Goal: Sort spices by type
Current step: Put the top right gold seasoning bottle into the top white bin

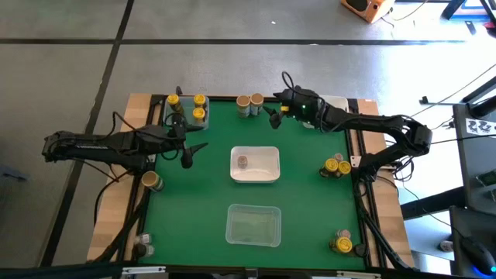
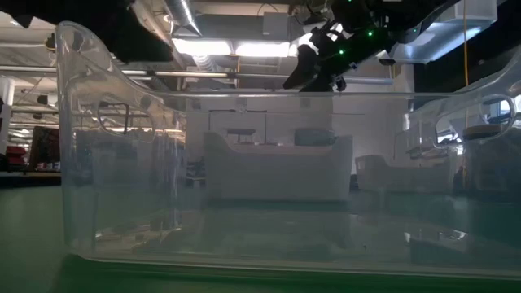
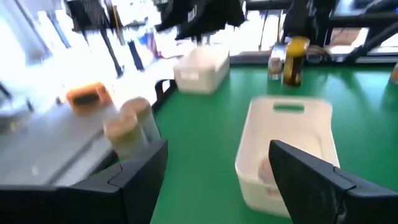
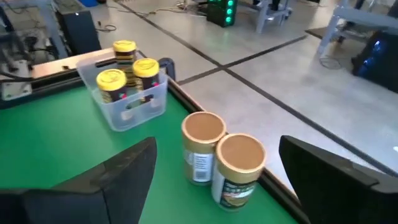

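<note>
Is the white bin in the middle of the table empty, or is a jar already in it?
Not empty. The high view shows one small jar inside the white bin, near one end; the rest of the bin's floor is bare.

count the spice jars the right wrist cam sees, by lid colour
yellow-lid jars: 3, all in the small clear bin
tan-lid jars: 2, standing on the green mat
total: 5

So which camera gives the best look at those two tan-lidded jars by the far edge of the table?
The right wrist view: the two tan-lidded jars fill its middle, lids and labels plain, between the open right gripper fingers. The high view shows them small from above. The left wrist view shows them blurred. The low view doesn't show them.
</note>
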Controlling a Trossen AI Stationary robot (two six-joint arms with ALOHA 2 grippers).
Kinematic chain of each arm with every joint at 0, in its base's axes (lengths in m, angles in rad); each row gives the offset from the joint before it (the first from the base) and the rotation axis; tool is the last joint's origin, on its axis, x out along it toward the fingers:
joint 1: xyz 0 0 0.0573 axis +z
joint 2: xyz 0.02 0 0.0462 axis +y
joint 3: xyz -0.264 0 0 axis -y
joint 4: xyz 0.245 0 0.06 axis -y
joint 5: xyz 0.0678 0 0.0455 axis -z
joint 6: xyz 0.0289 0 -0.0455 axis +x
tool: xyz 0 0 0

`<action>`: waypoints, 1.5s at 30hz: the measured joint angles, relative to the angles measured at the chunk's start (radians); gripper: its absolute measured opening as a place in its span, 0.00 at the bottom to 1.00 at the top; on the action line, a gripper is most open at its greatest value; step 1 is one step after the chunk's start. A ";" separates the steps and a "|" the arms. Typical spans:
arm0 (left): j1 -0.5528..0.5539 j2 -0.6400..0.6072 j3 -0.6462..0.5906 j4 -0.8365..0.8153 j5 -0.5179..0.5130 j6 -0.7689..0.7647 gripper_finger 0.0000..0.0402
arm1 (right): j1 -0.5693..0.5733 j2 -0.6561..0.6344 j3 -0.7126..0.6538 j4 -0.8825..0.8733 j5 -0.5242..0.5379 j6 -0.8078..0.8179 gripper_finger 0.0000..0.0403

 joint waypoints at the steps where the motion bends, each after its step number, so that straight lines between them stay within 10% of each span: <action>1: 0.000 0.000 0.000 0.027 0.000 0.023 0.69 | 0.001 0.000 0.000 0.009 -0.001 -0.007 0.84; 27: 0.006 -0.004 0.000 0.213 0.000 0.322 0.69 | -0.201 0.453 0.548 -0.459 -0.271 -0.420 0.84; 45: 0.061 -0.005 0.000 0.216 0.000 0.346 0.69 | -0.217 0.512 0.550 -0.430 -0.298 -0.414 0.84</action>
